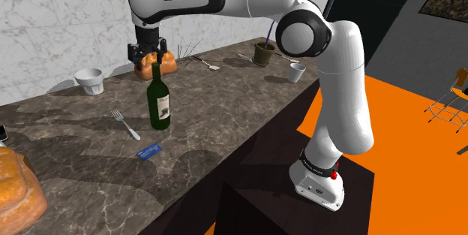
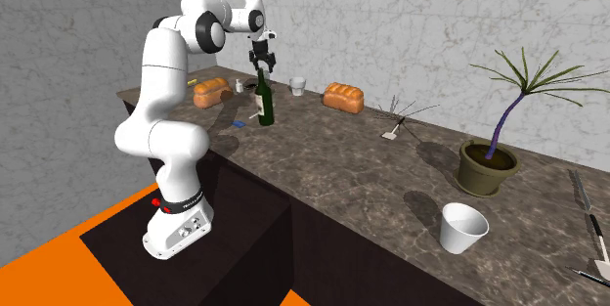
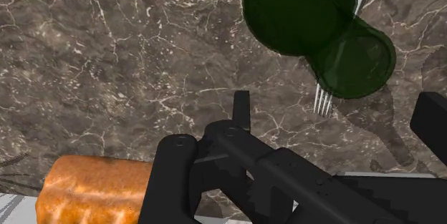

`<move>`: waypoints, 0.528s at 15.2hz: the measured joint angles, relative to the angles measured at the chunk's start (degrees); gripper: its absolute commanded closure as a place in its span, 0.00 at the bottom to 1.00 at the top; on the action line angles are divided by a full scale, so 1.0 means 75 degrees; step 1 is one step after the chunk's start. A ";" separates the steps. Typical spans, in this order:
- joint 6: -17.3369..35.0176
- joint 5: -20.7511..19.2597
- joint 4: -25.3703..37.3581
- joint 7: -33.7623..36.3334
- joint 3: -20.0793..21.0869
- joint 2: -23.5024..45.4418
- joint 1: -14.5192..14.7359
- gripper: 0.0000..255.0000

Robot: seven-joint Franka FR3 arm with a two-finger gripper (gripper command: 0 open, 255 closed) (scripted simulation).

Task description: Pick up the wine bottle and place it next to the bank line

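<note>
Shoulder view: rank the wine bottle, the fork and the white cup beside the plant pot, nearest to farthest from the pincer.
1. Wine bottle, just below the pincer.
2. Fork, to the view's left of the bottle.
3. White cup, just right of the view's centre, by the plant pot.

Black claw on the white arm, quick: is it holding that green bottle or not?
Black two-finger gripper: jaws open, holding nothing. The upright dark green wine bottle stands ungripped beneath it.
</note>
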 measured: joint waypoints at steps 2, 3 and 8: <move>-0.0114 0.0001 0.0130 -0.0004 -0.0001 0.0014 -0.0008 0.00; -0.0306 -0.0003 0.0304 0.0001 -0.0004 -0.0006 -0.0010 0.00; -0.0901 -0.0011 0.0843 0.0014 -0.0009 -0.0065 -0.0018 0.00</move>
